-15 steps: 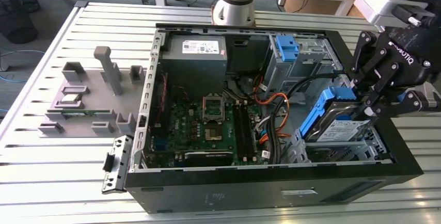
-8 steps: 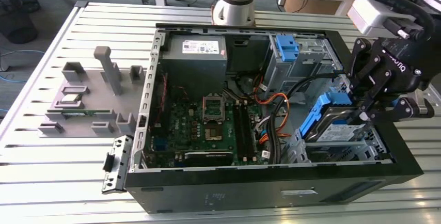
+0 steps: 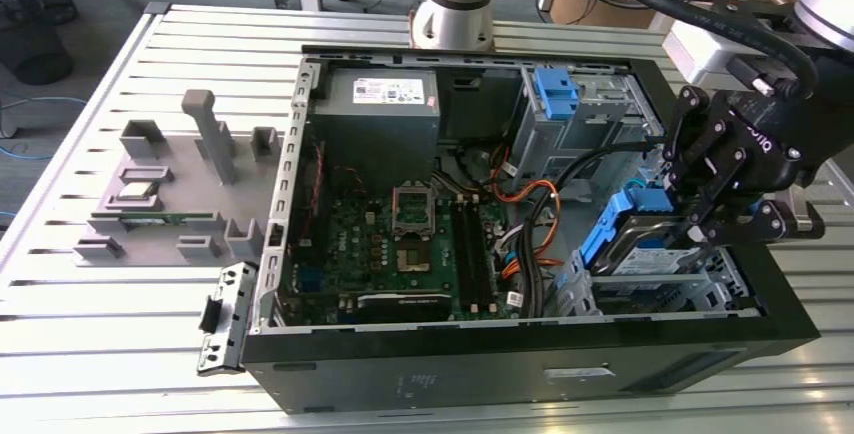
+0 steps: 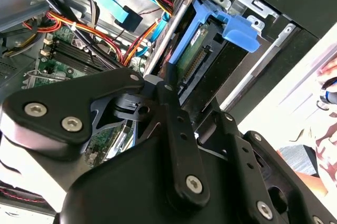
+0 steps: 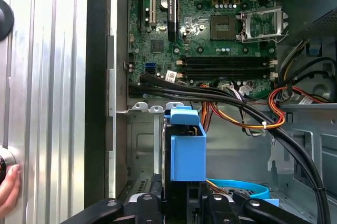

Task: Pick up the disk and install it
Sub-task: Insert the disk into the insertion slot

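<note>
Gripper (image 3: 710, 229) jaws clamped on disk (image 3: 657, 252), which is being held tilted at drive cage (image 3: 654, 286); apparently not yet seated.

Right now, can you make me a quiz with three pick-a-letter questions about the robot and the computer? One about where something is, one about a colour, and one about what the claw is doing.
1. Where is the disk?
A) on the floor
B) inside the open computer case, at the exterior view's right
C) on a shelf

2. What colour are the disk's rails?
A) blue
B) red
C) yellow

3. What is the gripper doing?
A) spread wide open with nothing in it
B) pointing up at the ceiling
C) shut on the disk

Answers:
1 B: the disk sits tilted at the metal drive cage inside the case.
2 A: blue plastic frames the disk in both wrist views.
3 C: the gripper clamps the disk by its dark end.
</note>
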